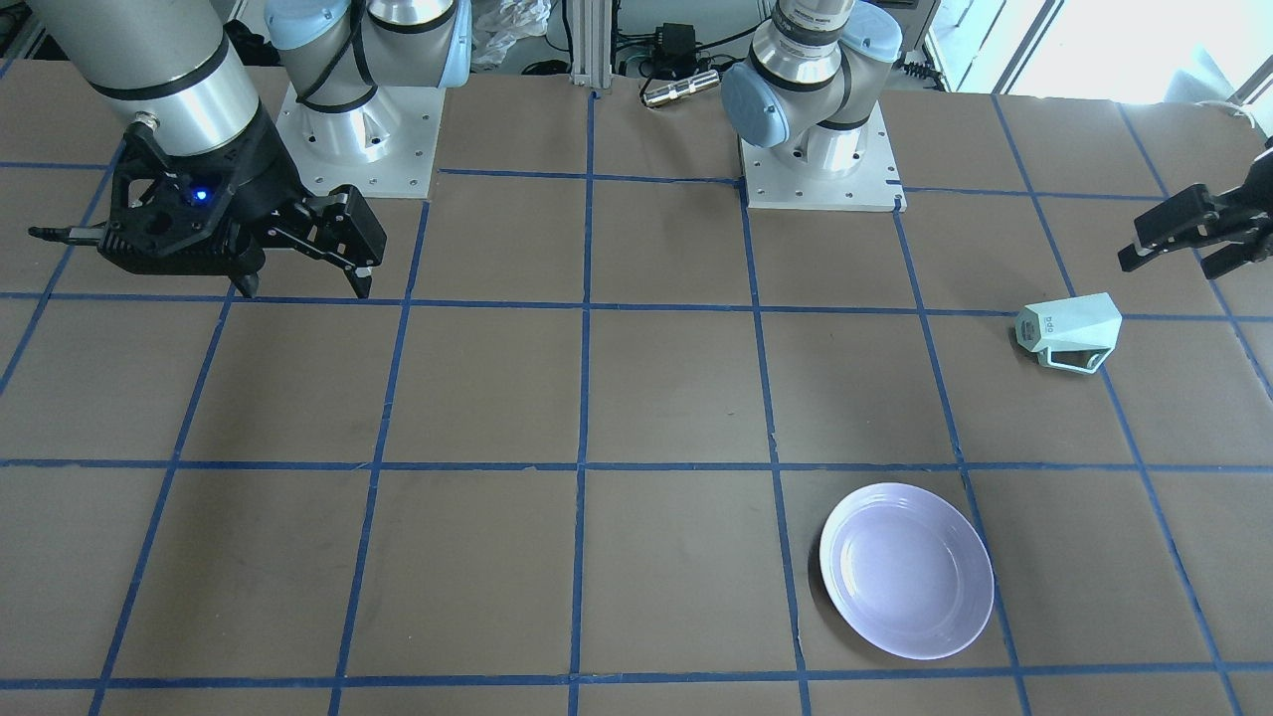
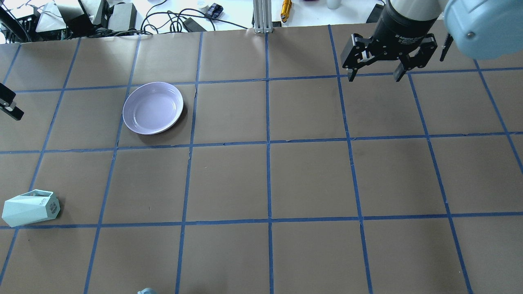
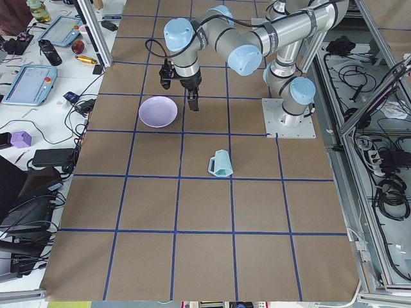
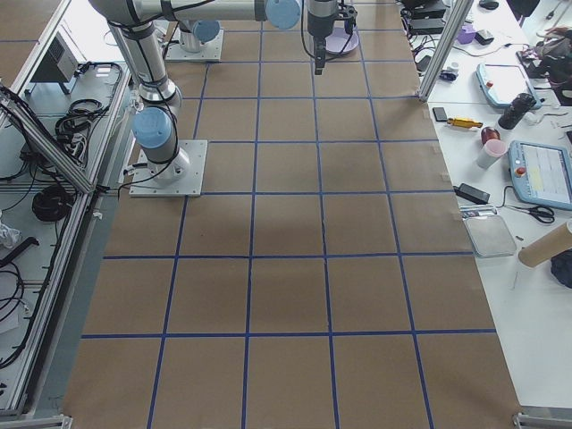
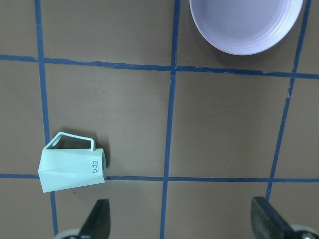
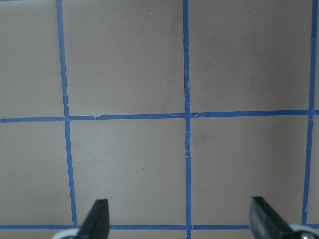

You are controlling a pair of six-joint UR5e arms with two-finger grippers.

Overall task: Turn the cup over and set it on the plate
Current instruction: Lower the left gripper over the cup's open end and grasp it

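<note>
Left wrist view takes in both the cup [image 5: 72, 167] and the plate [image 5: 246, 25]. Right wrist view shows only bare tabletop [image 6: 129, 164] and blue tape [image 6: 187, 114]. Overhead catches just a sliver of the left gripper [image 2: 9, 105] at the frame edge, while the front view shows it raised above the tabletop near the cup [image 1: 1069, 333]. The cup lies on its side, handle [image 5: 75, 142] flat to one side, well apart from the empty plate [image 1: 907, 570]. The left gripper [image 5: 184, 224] points down, fingers [image 5: 99, 221] spread wide, holding nothing. The right gripper [image 2: 374, 76] hangs over bare squares far from both, fingers likewise spread, touching nothing.
</note>
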